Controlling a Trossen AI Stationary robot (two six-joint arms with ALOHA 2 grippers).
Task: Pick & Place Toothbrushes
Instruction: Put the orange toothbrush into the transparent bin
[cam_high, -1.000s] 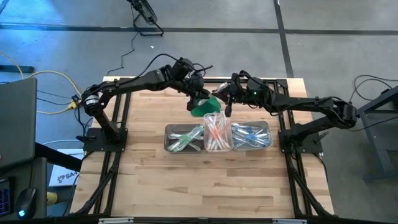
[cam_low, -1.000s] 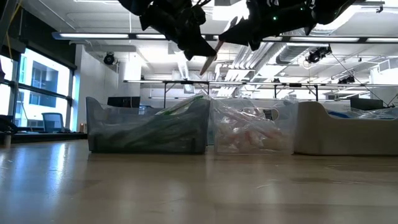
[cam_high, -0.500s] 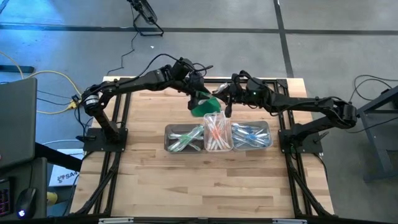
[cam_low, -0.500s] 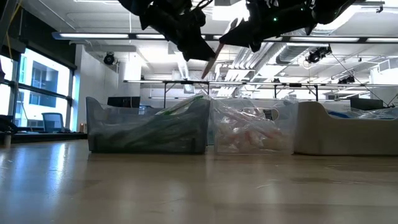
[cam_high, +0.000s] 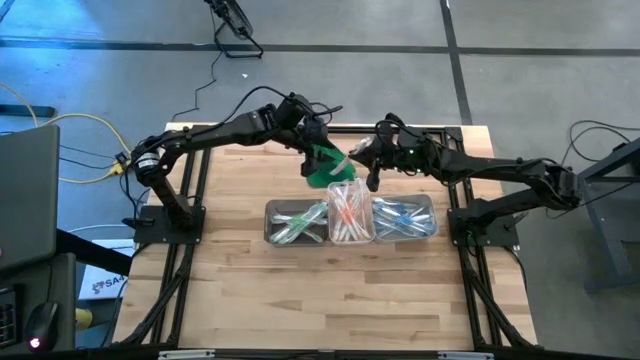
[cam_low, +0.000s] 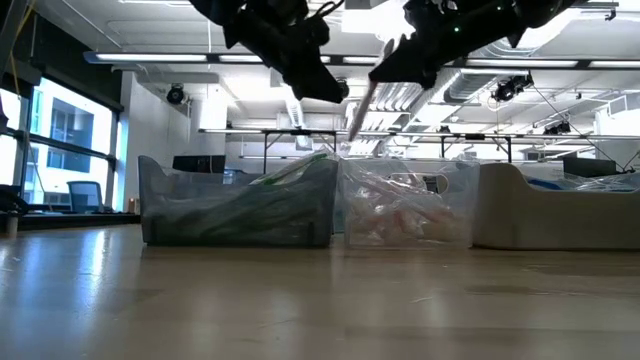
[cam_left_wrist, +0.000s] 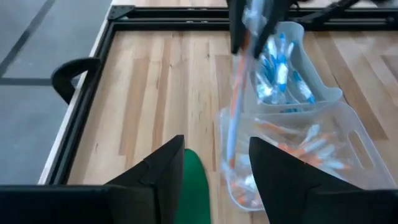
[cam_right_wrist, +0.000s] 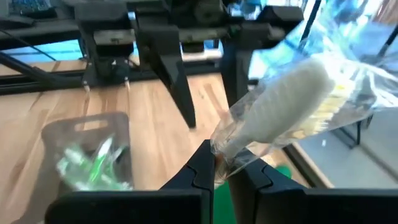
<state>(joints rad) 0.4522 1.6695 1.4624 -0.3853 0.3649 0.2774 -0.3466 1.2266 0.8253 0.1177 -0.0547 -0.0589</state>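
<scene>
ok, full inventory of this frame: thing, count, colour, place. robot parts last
Tubs: three, the middle one clear, the outer two grey, side by side in a row at table centre.
Toothbrushes: many; green ones in the left tub, orange-pink ones in the middle tub, blue ones in the right tub.
Wrapped toothbrush: one, whitish, in clear wrap, held above the middle tub.
Green lump: one, solid green, just behind the tubs.
Table: one, light wood, black frame.
Left gripper: open, empty, over the green lump.
Right gripper: shut on the wrapped toothbrush.
</scene>
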